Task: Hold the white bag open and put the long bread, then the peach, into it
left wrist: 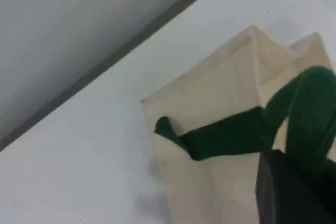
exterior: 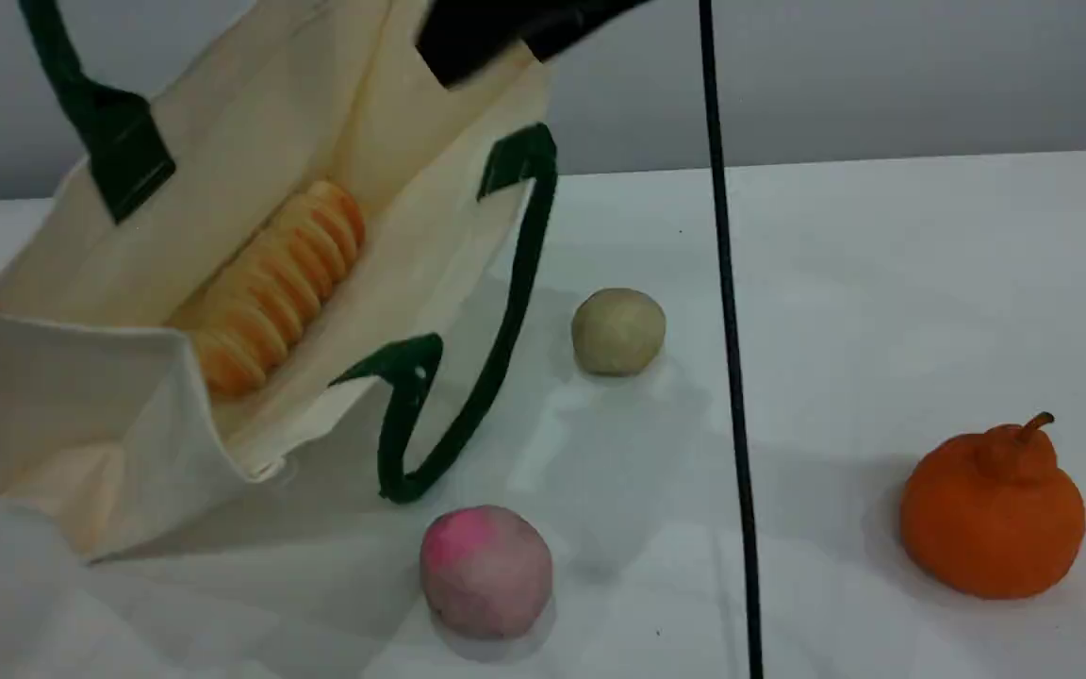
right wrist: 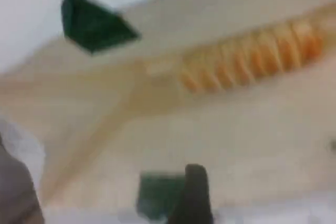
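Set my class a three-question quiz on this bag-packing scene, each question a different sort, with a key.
1. True or false: the bread lies inside the bag.
2. Fill in: the peach sits on the ___, outside the bag.
3. Farthest right in the scene view: A peach, B beige ball, C orange fruit?
Key: 1 true; 2 table; 3 C.

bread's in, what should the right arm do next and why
Probably swing the open right gripper away from the white bag toward the peach: the long bread already lies inside, the peach sits untouched on the table.
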`<state>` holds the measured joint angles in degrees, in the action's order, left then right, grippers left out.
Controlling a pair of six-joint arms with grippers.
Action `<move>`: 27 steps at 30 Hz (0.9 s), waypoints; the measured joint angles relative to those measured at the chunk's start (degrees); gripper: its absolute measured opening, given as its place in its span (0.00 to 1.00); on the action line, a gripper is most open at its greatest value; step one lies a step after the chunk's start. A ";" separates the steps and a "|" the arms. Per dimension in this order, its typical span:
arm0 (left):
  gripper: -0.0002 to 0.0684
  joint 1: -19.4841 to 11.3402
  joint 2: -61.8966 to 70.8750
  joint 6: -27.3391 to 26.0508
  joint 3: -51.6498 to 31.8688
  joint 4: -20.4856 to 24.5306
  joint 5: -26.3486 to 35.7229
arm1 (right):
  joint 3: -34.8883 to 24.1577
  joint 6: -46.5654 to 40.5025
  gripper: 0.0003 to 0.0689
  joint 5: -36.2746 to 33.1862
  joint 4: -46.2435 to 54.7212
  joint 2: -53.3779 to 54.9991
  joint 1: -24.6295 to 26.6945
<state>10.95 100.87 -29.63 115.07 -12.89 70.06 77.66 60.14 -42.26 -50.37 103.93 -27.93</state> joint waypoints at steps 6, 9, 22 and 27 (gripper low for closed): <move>0.14 -2.34 0.00 0.88 0.00 2.01 -0.05 | 0.00 0.00 0.85 -1.40 5.66 0.00 0.00; 0.14 -3.10 0.00 0.88 0.00 2.17 -0.05 | -0.13 0.00 0.85 -1.55 5.61 0.05 -0.13; 0.14 -3.56 0.00 0.88 0.00 2.04 -0.08 | -0.71 0.38 0.85 -3.23 10.15 0.71 -2.90; 0.14 -3.56 -0.07 0.88 0.00 1.99 -0.08 | -0.71 0.38 0.85 -5.60 11.32 2.70 -4.67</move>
<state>7.39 100.80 -28.75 115.07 -10.90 69.98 76.95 60.51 -47.85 -39.05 106.63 -32.60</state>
